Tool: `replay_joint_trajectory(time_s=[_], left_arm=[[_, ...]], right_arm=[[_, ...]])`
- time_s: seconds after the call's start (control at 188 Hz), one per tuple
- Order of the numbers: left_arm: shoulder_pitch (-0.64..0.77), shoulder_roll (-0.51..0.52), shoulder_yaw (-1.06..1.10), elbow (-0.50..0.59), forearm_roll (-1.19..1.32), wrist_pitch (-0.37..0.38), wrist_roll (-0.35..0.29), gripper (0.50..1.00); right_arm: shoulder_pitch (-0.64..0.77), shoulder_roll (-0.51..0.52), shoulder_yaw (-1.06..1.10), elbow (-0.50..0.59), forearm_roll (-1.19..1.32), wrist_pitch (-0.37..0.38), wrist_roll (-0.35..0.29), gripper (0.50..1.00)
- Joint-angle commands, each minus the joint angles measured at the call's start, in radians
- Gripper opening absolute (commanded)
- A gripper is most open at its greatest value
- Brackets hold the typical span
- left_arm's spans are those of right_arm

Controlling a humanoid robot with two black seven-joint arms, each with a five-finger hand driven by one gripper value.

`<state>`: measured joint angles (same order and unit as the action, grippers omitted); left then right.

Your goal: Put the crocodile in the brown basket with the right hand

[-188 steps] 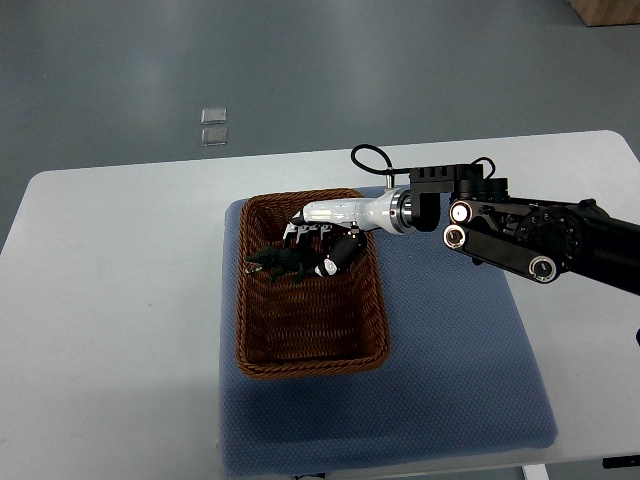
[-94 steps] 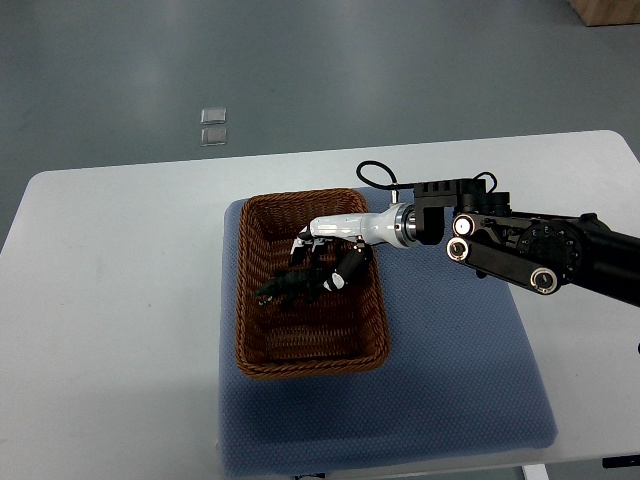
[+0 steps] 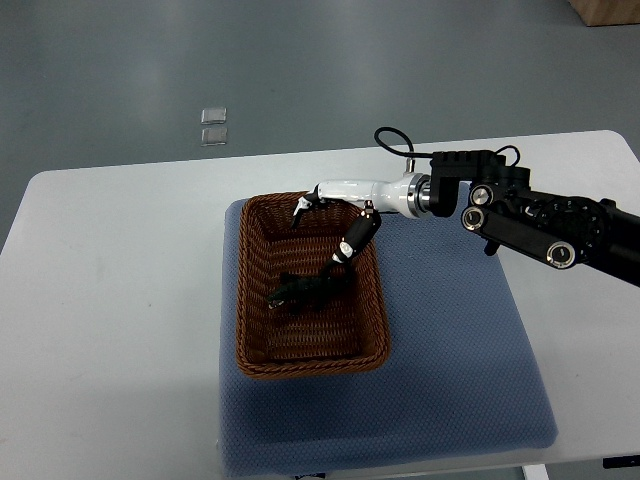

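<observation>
The dark crocodile (image 3: 303, 291) is lying inside the brown basket (image 3: 262, 357), near its middle, apart from any grasp. The right robot hand (image 3: 335, 215) is hovering over the basket's far end with fingers spread, holding nothing. The basket is sitting on a blue mat (image 3: 450, 380) covering the white desk (image 3: 110, 330).

A robotics lab or test room is suggested. A plain white table (image 3: 120, 300) is set on a bare grey floor (image 3: 300, 60), with a blue mat (image 3: 450, 380) laid on it. A cardboard box (image 3: 605, 10) is seen at the upper right corner.
</observation>
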<state>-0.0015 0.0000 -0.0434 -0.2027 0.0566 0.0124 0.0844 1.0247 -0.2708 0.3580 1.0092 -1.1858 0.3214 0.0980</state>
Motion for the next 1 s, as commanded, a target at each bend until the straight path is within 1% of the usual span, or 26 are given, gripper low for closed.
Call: replay_joint_trajectory(time_s=[0.0,0.266,0.377,0.489,0.632,0.754,0.786,0.887,0.993], left_arm=[[0.0,0.0,-0.001,-0.001,0.0,0.0,0.0,1.0],[0.0,0.0,0.0,-0.003,0.002,0.0,0.0,1.0],[0.0,0.0,0.0,-0.003,0.002,0.0,0.0,1.0],[0.002,0.0,0.0,-0.003,0.0,0.0,0.0,1.0],[0.0,0.0,0.0,-0.003,0.002,0.0,0.0,1.0],[0.0,0.0,0.0,-0.008,0.002,0.0,0.0,1.0],[0.0,0.0,0.0,-0.008,0.002,0.0,0.0,1.0],[0.0,0.0,0.0,-0.008,0.002,0.0,0.0,1.0],[0.002,0.0,0.0,-0.009,0.002,0.0,0.0,1.0]], right_arm=[[-0.011,-0.015,0.105,-0.003,0.111,-0.001,-0.001,0.924],[-0.159,0.004,0.43,-0.018,0.517,-0.016,0.0,0.924],[-0.227,0.019,0.544,-0.063,0.65,-0.016,0.002,0.924],[-0.281,0.074,0.639,-0.142,0.788,-0.016,0.005,0.924],[-0.313,0.111,0.703,-0.236,0.904,-0.016,0.005,0.924],[-0.339,0.113,0.713,-0.276,0.953,-0.016,0.008,0.926],[-0.345,0.111,0.714,-0.281,0.962,-0.015,0.019,0.926],[-0.359,0.111,0.713,-0.281,0.982,-0.015,0.085,0.926],[-0.36,0.11,0.714,-0.282,0.985,-0.015,0.098,0.926]])
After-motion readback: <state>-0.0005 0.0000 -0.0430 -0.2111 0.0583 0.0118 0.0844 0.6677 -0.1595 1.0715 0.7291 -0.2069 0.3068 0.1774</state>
